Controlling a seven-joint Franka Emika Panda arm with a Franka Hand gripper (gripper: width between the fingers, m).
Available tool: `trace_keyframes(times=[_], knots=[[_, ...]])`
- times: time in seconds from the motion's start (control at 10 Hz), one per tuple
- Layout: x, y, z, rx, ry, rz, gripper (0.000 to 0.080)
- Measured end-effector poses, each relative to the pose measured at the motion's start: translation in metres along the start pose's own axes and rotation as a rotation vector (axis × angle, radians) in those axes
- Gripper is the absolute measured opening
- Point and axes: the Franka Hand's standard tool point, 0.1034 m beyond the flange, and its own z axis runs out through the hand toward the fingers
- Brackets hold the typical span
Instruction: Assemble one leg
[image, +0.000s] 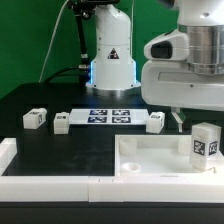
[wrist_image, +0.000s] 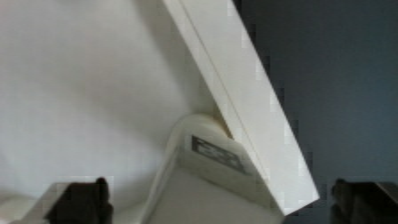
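Leg (image: 62, 122) beside the marker board (image: 112, 115), on the exterior view's left.

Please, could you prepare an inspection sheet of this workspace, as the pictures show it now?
Surface: black table with a white rail along its front edge.
Job's things: far-left leg and second leg lie at the exterior view's left; third leg lies near the gripper; upright leg stands at the right end of the white tray-like piece.
Clutter: nothing seen.
Grippers: gripper open, holding nothing, low at the upright leg.
Cables: a thin dark line, probably a cable, behind the robot base.
Surroundings: marker board mid-table; green backdrop.
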Motion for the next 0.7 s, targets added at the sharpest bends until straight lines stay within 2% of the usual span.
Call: trace_keyframes(times=[0.4,0.7], knots=[[0.0054,0.0025,-0.0005,-0.013,0.058,-0.454,0.0649],[0.0065,0.0075,0.0006,-0.023,0.055,-0.601,0.0649]])
